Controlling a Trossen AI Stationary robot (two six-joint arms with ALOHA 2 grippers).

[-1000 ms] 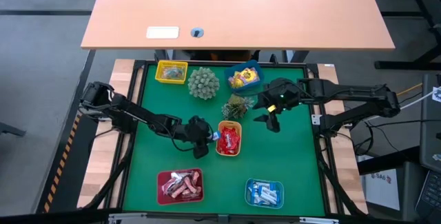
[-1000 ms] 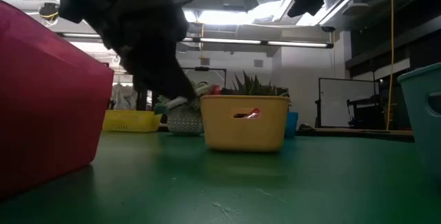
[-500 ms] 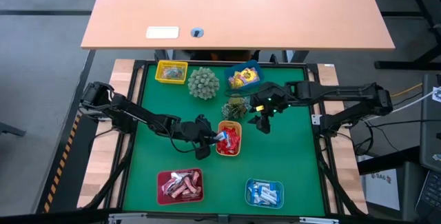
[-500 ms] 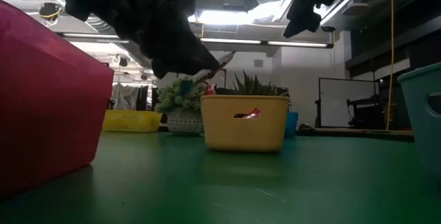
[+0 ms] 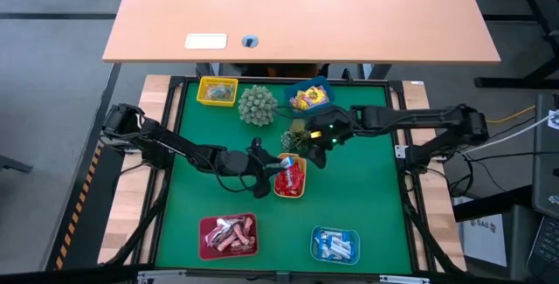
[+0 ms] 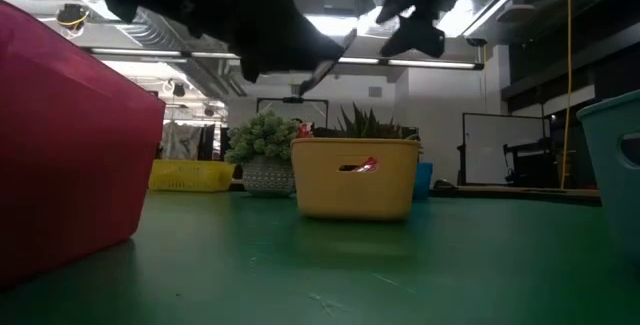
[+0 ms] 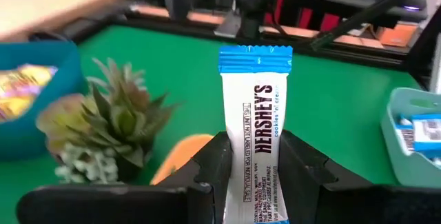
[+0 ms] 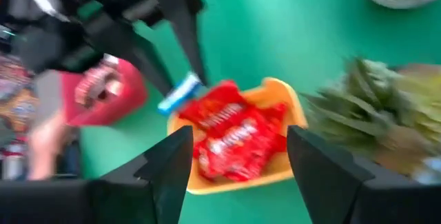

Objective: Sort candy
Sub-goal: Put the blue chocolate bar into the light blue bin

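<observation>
At left centre of the high view, the left gripper (image 5: 278,165) is seen closed on a blue-white candy bar (image 7: 254,134), whose long axis runs straight out from between the fingers (image 7: 213,165). It is held raised at the left rim of the orange tray (image 5: 280,191) of red candies (image 5: 293,177) (the blue-white ones lie in the teal tray (image 5: 318,236) at lower right, well apart). Brown-pink candies fill the red tray (image 5: 206,225) at lower left. Right of centre, the right gripper (image 5: 313,153), fingers spread and empty, hovers above the orange tray's upper right corner.
</observation>
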